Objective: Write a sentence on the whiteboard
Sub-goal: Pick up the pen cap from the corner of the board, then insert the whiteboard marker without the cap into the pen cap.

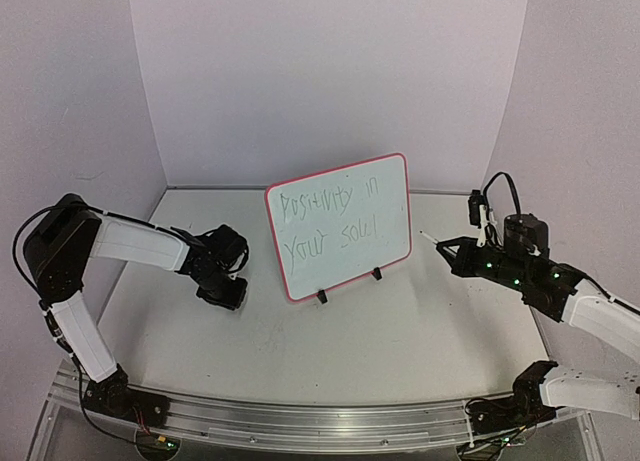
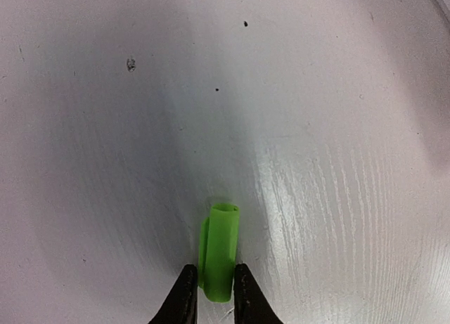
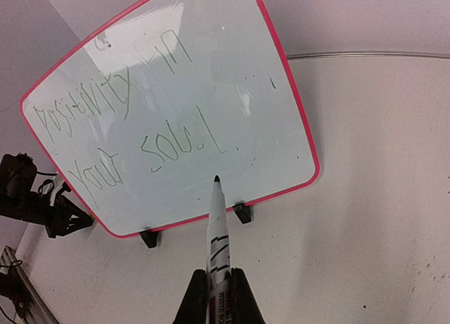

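**Sentence is up, now for the cap**

The writing looks finished to me. The sentence (image 1: pixel 335 221) sits in thin green letters on two lines, "positivity in" over "your soul", faint but legible. The whiteboard (image 1: pixel 390 253) stands tilted back on its two black feet, mid-table between my arms.

My right gripper (image 3: pixel 219 276) is clamped on the marker (image 3: pixel 216 225), with the tip aimed at the board's lower edge but off the surface.

My left gripper (image 2: pixel 214 273) is down on the table (image 2: pixel 316 127), fingers snug on either side of the green cap (image 2: pixel 219 245).

Next, I reckon: lift the cap, line its open end up with the tip, then push it on squarely.
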Robot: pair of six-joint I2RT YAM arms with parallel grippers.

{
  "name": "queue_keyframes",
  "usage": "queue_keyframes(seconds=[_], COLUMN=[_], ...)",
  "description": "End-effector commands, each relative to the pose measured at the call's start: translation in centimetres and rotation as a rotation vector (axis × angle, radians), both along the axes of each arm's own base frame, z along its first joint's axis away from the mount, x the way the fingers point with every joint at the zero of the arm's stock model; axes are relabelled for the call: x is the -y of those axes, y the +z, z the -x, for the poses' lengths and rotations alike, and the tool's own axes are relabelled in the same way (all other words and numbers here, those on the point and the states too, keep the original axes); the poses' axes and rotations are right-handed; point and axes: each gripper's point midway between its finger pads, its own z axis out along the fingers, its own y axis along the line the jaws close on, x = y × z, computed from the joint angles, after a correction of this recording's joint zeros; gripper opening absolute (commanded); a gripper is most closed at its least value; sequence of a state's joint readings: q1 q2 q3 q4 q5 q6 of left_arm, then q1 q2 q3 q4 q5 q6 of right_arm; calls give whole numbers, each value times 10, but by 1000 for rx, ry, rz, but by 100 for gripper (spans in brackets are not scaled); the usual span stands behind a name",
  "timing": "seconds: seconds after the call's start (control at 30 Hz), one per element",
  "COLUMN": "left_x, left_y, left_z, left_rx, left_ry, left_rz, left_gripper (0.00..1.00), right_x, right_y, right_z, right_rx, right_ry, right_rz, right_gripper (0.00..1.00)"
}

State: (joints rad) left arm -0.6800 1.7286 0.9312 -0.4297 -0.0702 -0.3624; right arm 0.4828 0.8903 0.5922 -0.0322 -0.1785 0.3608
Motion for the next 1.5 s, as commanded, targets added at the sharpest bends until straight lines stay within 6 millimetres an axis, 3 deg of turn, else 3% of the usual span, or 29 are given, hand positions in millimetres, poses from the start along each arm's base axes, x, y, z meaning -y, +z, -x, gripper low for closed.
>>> queue_keyframes(seconds=[0.0,0.2,0.4,0.6,0.73,0.83,0.93,1.13,1.3,1.47], left_x=[-4,-5,-10,-22,-34,-32,-22,3,42,81], left_y=[-6,-3,19,86,144,192,238,303,321,316], left_z=[3,4,0,-3,-3,0,9,40,83,124], left_rx=[-22,-13,46,191,317,423,496,583,516,435], left_ry=[-7,10,54,128,151,89,-25,-309,-594,-821], left_rz=[-41,-29,-4,60,111,179,260,395,530,609], left_gripper=[12,0,0,0,0,0,0,0,0,0], right_x=[3,4,3,-7,-25,-41,-58,-88,-100,-108], right_y=[2,4,9,26,41,49,55,67,84,94], right_z=[1,2,3,12,22,30,39,63,80,95], right_rx=[8,9,10,7,-8,-39,-81,-185,-235,-301], right_ry=[-14,-16,-4,84,202,309,434,676,804,914], right_rz=[-4,-3,2,14,-10,-30,-55,-155,-216,-276], right_gripper=[0,0,0,0,0,0,0,0,0,0])
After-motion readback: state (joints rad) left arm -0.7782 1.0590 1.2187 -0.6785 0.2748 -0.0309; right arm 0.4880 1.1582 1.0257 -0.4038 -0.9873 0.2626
